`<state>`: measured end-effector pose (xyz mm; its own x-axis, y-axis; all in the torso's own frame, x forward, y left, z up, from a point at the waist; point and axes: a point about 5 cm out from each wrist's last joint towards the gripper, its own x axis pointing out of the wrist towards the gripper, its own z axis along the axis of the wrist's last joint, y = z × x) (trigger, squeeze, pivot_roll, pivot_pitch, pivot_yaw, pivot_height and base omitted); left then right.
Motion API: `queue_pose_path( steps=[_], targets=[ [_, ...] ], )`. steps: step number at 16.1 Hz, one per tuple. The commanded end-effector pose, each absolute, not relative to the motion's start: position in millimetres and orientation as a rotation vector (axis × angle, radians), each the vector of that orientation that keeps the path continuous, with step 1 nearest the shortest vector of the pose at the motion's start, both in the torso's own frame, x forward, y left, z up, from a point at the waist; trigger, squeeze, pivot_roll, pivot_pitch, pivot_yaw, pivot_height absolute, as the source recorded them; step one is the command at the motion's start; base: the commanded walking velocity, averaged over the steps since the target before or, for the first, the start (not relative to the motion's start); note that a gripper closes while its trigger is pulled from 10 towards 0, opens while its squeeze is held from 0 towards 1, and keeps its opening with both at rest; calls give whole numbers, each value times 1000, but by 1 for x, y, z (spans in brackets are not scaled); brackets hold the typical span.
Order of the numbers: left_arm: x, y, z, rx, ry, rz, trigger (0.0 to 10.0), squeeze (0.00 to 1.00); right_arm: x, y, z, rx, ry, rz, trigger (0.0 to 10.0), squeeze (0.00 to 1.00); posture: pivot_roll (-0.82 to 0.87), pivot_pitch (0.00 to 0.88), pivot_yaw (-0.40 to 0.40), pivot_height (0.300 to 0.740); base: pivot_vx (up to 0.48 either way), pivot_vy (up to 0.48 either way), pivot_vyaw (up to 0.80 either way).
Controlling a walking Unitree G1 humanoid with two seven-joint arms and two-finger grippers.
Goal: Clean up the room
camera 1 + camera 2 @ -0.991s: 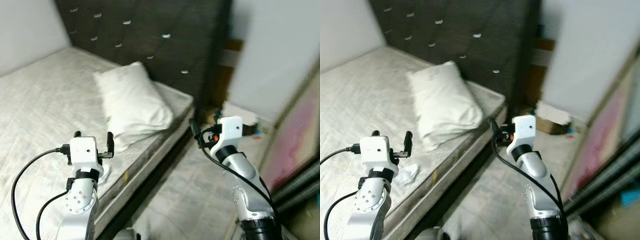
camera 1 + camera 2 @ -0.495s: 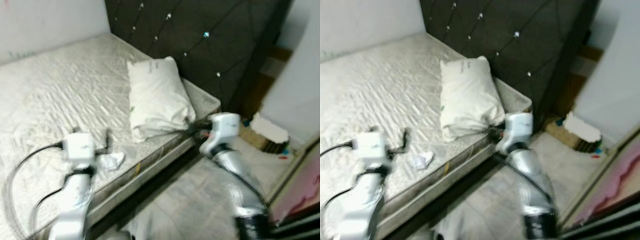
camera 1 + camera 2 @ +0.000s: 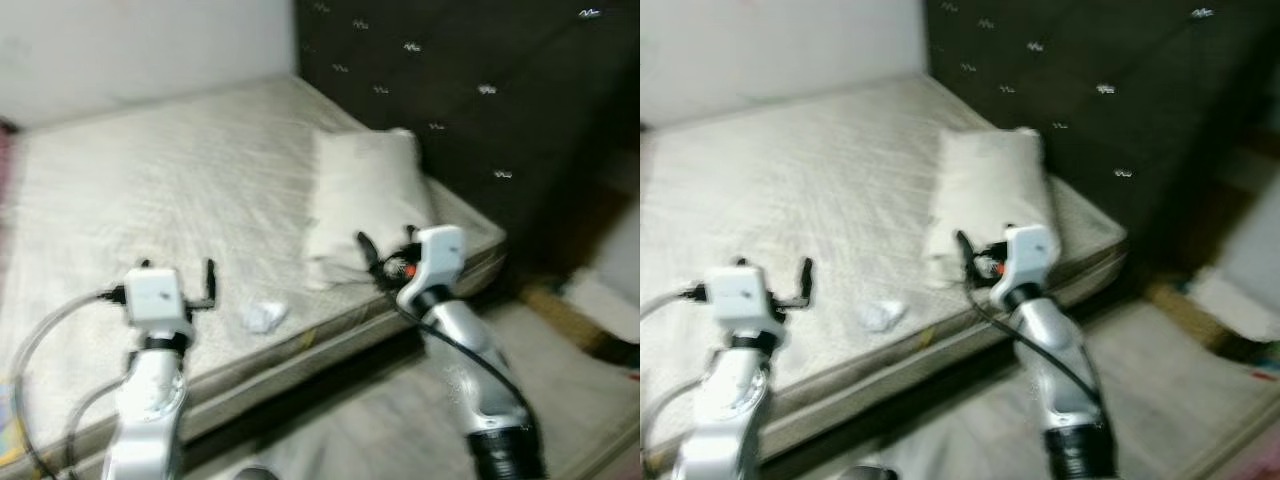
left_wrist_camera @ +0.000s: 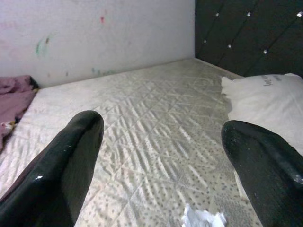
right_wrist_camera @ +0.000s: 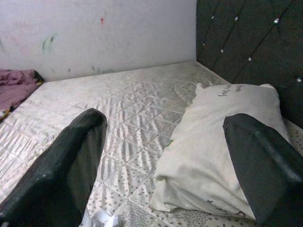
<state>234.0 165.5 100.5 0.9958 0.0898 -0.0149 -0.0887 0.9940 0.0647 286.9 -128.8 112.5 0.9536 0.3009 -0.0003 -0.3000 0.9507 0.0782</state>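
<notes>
A crumpled white paper [image 3: 263,317] lies on the bare quilted mattress [image 3: 150,180] near its front edge, also seen in the left wrist view as the paper [image 4: 203,218]. A white pillow [image 3: 365,205] rests against the dark tufted headboard [image 3: 480,80]. My left gripper [image 3: 178,272] is open, held above the mattress just left of the paper. My right gripper [image 3: 385,245] is open too, hovering at the pillow's near corner over the bed edge. Nothing sits between either pair of fingers [image 4: 71,156].
A purple cloth [image 4: 14,94] lies at the far side of the mattress by the marked white wall [image 4: 94,33]. Grey floor [image 3: 400,420] runs along the bed's front. A white and brown object [image 3: 600,300] lies on the floor at the right.
The whole view has swung left, so the bed now spreads across the picture and the floor clutter has slid to the right. Both grippers stay open, in the same raised pose.
</notes>
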Motion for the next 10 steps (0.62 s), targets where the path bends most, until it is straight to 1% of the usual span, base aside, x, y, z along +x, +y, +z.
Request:
queue_pose_path(
  steps=[1, 5, 10],
  targets=[
    [235, 168, 104, 70, 3, 95, 10000, 0, 288, -128, 113, 93, 8, 305, 10000, 0, -39, 0, -8, 740, 0, 0, 800],
    [235, 169, 104, 58, 4, 98, 10000, 0, 287, -127, 114, 98, 2, 312, 10000, 0, -39, 0, -8, 740, 0, 0, 800],
    [236, 167, 105, 44, -8, 80, 10000, 0, 287, -126, 115, 113, 0, 313, 10000, 0, -43, 0, -8, 740, 0, 0, 0]
  ],
)
